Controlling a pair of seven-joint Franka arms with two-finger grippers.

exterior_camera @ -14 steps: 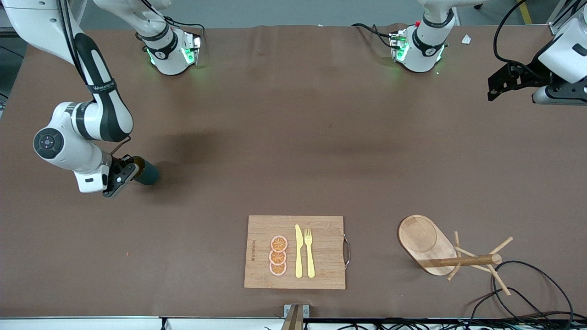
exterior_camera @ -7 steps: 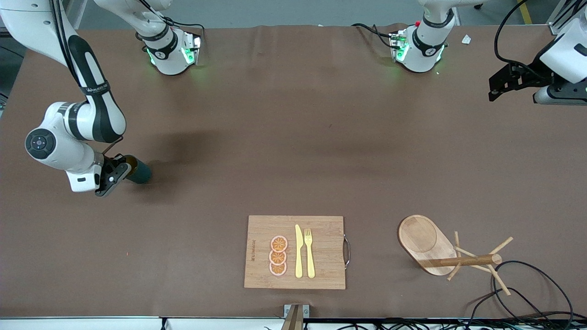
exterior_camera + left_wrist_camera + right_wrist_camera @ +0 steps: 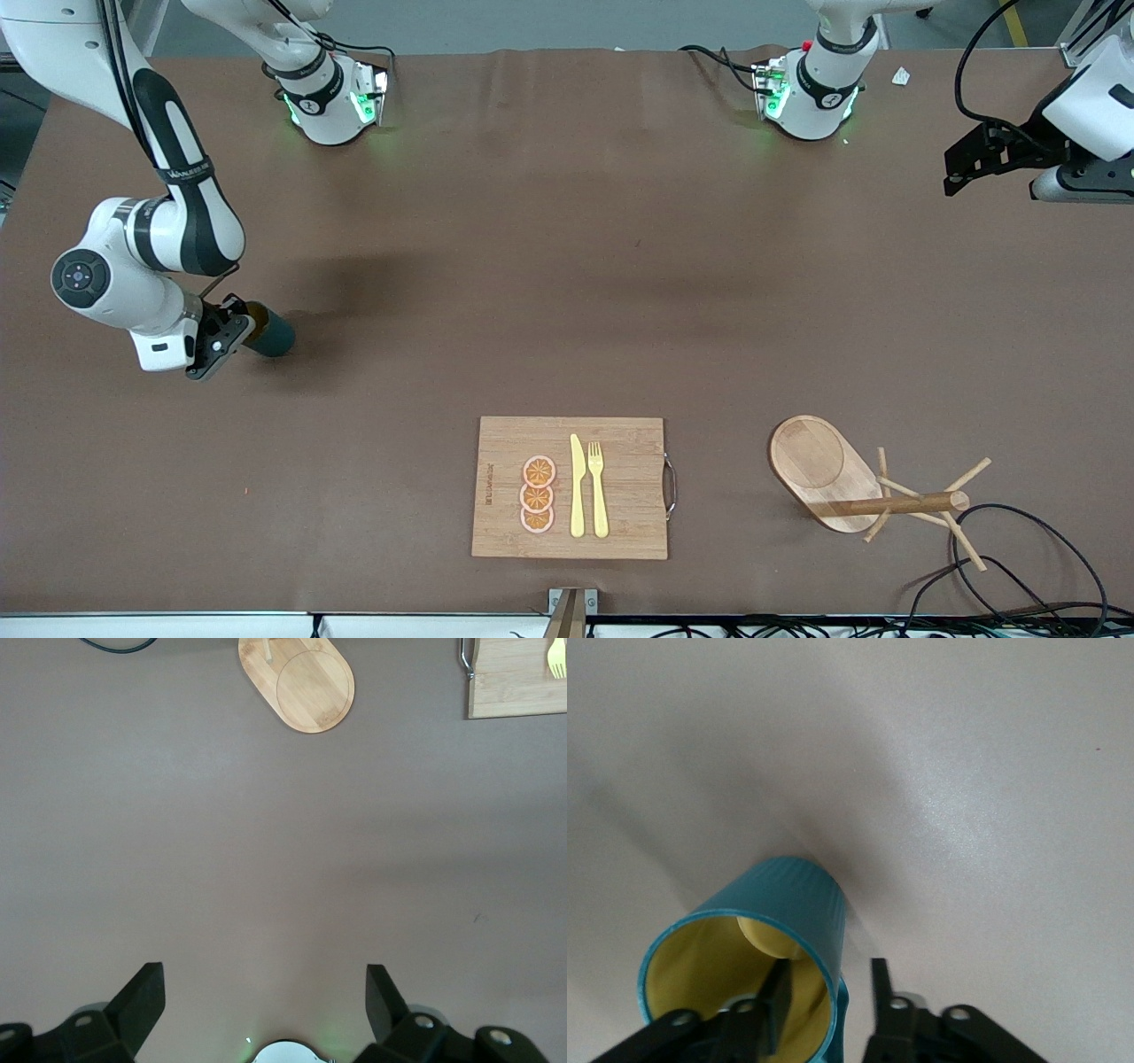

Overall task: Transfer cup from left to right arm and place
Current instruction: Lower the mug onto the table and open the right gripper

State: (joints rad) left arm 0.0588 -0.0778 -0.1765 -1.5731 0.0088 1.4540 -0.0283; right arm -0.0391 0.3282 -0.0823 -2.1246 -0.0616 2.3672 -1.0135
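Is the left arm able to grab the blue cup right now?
Probably not. The cup is at the right arm's end of the table, and the right gripper has its jaws astride the rim. The left gripper waits, jaws open, over the left arm's end, with the whole table between.

A wooden cutting board (image 3: 570, 488) is lying near the front camera, carrying three orange slices (image 3: 537, 494), a yellow knife (image 3: 577, 486) and a yellow fork (image 3: 598, 488). A wooden mug tree (image 3: 873, 490) is lying toppled beside the board, toward the left arm's end.
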